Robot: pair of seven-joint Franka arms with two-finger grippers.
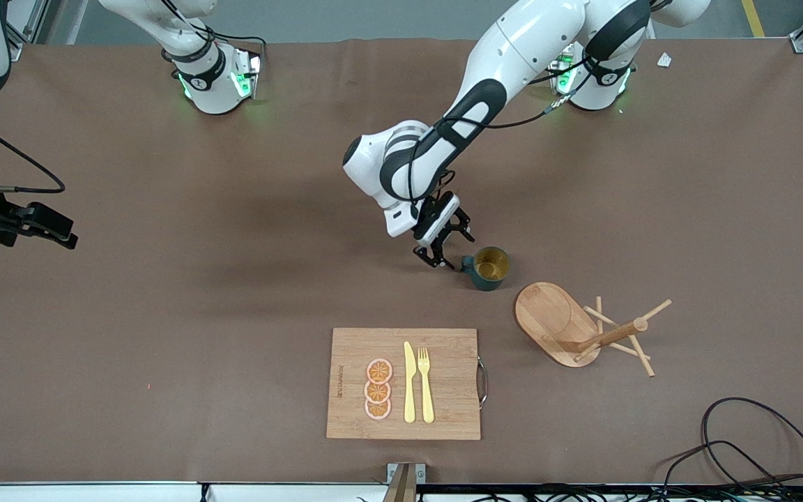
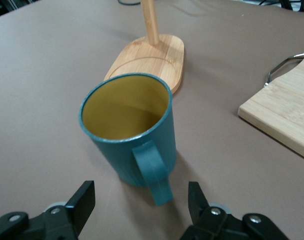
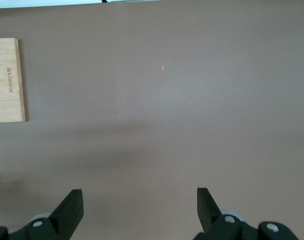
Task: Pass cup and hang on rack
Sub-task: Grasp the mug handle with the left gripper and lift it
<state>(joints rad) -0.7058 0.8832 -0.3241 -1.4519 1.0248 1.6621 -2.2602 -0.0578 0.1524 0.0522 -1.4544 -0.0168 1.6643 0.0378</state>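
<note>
The desk (image 1: 164, 335) is plain matte brown; the cup (image 1: 490, 268) is dark teal outside, mustard yellow inside; the rack (image 1: 569, 328) and cutting board (image 1: 443, 411) are pale grained bamboo; knife (image 1: 409, 382) and fork (image 1: 425, 383) are yellow; three fruit slices (image 1: 378, 389) are orange with pink rims.

rack (image 2: 150, 55): post and pegs cut off by left wrist view's edge
cutting board (image 3: 7, 80): mostly outside right wrist view

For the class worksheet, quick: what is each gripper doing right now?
Left gripper: open, fingers on either side of the cup handle, not gripping.
Right gripper: open, empty, waiting over bare table.
</note>
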